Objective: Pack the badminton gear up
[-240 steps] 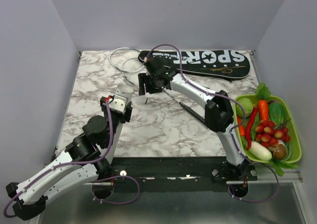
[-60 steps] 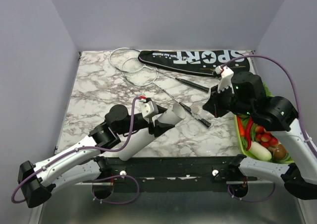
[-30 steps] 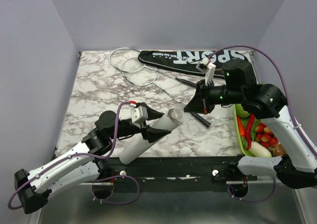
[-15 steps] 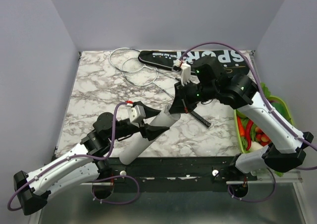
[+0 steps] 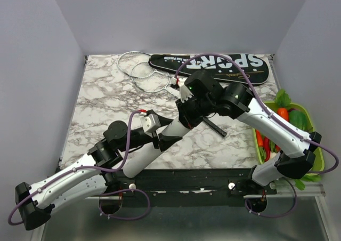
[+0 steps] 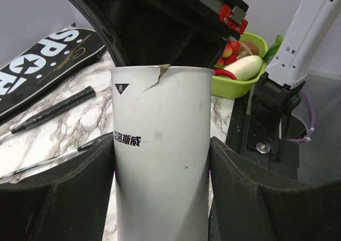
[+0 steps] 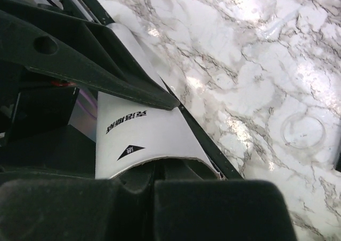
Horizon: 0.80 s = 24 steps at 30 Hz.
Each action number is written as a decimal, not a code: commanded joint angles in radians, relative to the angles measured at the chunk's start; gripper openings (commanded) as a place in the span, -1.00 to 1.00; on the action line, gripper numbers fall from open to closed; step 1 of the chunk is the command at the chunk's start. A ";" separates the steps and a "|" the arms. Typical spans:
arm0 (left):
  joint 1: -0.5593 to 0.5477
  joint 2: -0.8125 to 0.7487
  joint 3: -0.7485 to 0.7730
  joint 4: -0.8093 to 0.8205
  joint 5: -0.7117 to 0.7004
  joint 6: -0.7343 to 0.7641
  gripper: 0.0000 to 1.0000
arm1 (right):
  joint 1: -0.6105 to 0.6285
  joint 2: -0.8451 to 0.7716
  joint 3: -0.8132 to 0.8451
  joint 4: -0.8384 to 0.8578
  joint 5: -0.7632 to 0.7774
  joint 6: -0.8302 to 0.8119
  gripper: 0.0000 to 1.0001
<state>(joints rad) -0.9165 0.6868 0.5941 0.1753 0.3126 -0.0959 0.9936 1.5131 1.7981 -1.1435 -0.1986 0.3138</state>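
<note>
black sport bag (image 5: 224,67) lay along the marble table's (image 5: 101,102) far edge w/ both rackets (image 5: 144,70) just left of it, hoops overlapping, while left gripper (image 5: 166,134) clasped a white cardboard tube (image 5: 139,158) & right gripper (image 5: 186,115), pinched shut, met its open end.

Marble table (image 5: 106,97), badminton gear and two arms, seen from above.
Black SPORT bag (image 5: 224,68) flat along the far edge; two rackets (image 5: 151,77) with pale hoops beside its left end. The left gripper (image 5: 165,137) clasps a white tube (image 5: 139,158) tilted up to the right, and the right gripper (image 5: 185,114) meets the tube's upper end. Green vegetable basket (image 5: 318,143) at the right edge.
</note>
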 commanded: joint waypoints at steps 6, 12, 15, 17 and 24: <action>0.004 -0.006 0.015 0.013 -0.070 0.039 -1.00 | 0.023 0.006 0.009 -0.071 0.064 -0.010 -0.42; 0.004 -0.023 -0.007 -0.017 -0.084 0.029 -1.00 | 0.014 -0.031 0.089 -0.120 0.134 0.008 -0.09; 0.004 -0.032 -0.025 -0.036 -0.089 0.022 -1.00 | 0.005 -0.076 0.129 -0.151 0.192 0.011 0.02; 0.004 -0.036 -0.034 -0.057 -0.102 0.019 -1.00 | -0.013 -0.106 0.145 -0.179 0.266 0.014 0.14; 0.002 -0.063 -0.059 -0.129 -0.228 0.033 -1.00 | -0.044 -0.186 -0.038 -0.226 0.436 0.085 0.22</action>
<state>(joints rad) -0.9176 0.6476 0.5556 0.1009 0.2005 -0.0711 0.9646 1.3579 1.8900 -1.2884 0.1017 0.3447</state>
